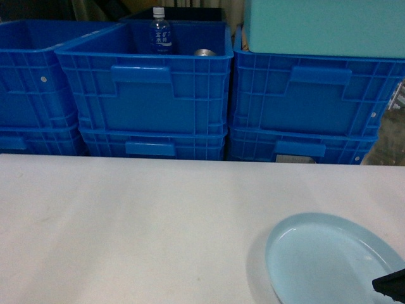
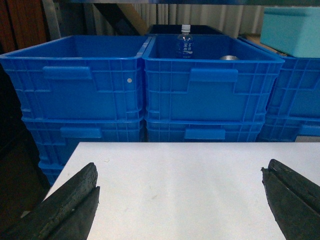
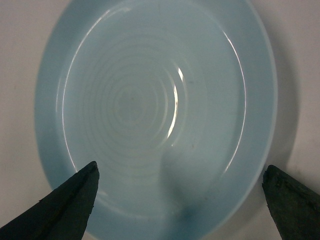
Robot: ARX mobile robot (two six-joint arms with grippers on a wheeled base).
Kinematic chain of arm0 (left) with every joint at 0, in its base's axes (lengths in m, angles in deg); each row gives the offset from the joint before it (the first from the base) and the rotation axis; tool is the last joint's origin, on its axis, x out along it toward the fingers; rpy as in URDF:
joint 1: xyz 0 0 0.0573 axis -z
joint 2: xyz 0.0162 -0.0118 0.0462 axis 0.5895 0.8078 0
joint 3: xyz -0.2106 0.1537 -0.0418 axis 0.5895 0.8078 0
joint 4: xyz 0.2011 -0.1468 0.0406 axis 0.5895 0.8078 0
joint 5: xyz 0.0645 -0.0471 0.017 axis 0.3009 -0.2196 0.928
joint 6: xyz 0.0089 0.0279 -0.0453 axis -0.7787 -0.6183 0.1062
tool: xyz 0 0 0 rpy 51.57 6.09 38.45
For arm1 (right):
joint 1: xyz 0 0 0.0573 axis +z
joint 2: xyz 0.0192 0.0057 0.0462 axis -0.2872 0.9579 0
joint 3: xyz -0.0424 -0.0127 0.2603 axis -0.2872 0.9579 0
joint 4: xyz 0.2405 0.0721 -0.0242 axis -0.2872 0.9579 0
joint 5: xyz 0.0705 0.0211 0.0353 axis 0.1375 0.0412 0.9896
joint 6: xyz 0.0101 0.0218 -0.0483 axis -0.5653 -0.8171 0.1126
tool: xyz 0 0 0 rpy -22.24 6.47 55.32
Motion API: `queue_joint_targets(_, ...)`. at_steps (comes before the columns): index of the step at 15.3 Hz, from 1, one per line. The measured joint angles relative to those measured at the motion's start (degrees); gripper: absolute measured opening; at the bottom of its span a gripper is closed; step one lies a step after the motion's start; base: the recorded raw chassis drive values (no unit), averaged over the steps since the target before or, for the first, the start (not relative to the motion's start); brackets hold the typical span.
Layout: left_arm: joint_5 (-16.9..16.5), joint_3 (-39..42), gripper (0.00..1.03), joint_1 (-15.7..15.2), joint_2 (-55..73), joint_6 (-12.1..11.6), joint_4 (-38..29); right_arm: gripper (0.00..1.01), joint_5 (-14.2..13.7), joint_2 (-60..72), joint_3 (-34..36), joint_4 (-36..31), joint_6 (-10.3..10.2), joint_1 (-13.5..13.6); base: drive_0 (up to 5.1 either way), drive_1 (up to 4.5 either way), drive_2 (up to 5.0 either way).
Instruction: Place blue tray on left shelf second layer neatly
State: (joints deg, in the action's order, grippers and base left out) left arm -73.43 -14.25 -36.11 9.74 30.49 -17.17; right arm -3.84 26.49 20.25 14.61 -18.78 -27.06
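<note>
The blue tray [image 1: 323, 253] lies flat on the white table [image 1: 126, 221] at its near right, pale sky-blue with a raised rim. Only a black tip of my right gripper [image 1: 391, 284] shows in the head view, over the tray's near right rim. In the right wrist view that gripper [image 3: 180, 166] is open above the tray [image 3: 150, 100]; its fingers straddle the near rim and hold nothing. My left gripper [image 2: 179, 167] hangs open and empty over bare tabletop near the table's left edge. I cannot make out the left shelf in any view.
Stacked dark-blue ribbed crates [image 1: 152, 95] form a wall right behind the table's far edge. The middle top crate holds a water bottle [image 1: 160, 31] and a metal can [image 1: 204, 52]. A pale teal box [image 1: 323, 25] sits on the right stack.
</note>
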Motion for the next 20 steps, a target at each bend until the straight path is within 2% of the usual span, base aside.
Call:
queue_joint_targets(2,0.02,0.0,0.98,0.0,0.0,0.0,0.0,0.98,1.73,2.12,0.44,-5.18,-1.68,1.25,0.0,0.0,0.0)
queue_joint_targets(3,0.02,0.0,0.98,0.0,0.0,0.0,-0.02,0.95,1.79,2.97,0.9,-7.45,-2.82,2.47,0.0,0.0,0.0)
queue_joint_targets(6,0.02,0.0,0.98,0.0,0.0,0.0,-0.02,0.65,1.01,4.94,1.42,-11.65,-5.05,5.22,0.0,0.0,0.0)
queue_joint_targets(7,0.02,0.0,0.98,0.0,0.0,0.0,-0.02,0.52,-0.13,5.25,1.95,-12.92,-5.42,5.57,0.0,0.0,0.0)
queue_joint_targets(11,0.02,0.0,0.98,0.0,0.0,0.0,0.0,0.03,-2.69,5.84,3.41,-15.89,-6.01,4.24,0.0,0.0,0.0)
queue_joint_targets(13,0.02,0.0,0.98,0.0,0.0,0.0,0.0,0.02,-3.1,2.21,7.02,-18.12,-8.74,4.39,0.0,0.0,0.0)
queue_joint_targets(14,0.04,0.0,0.98,0.0,0.0,0.0,-0.02,0.02,-4.79,-2.25,10.58,-20.24,-10.38,5.18,0.0,0.0,0.0)
queue_joint_targets(16,0.0,0.0,0.98,0.0,0.0,0.0,0.0,0.02,-9.03,-14.88,12.17,-19.39,-10.29,7.85,0.0,0.0,0.0)
queue_joint_targets(18,0.04,0.0,0.98,0.0,0.0,0.0,-0.02,0.02,-11.34,-29.64,11.54,-14.4,-10.29,10.93,0.0,0.0,0.0)
queue_joint_targets(19,0.02,0.0,0.98,0.0,0.0,0.0,-0.02,0.02,-12.11,-37.29,10.91,-11.34,-10.6,11.74,0.0,0.0,0.0)
queue_joint_targets(20,0.02,0.0,0.98,0.0,0.0,0.0,-0.02,0.02,-14.36,-43.19,10.84,-9.42,-10.67,12.09,0.0,0.0,0.0)
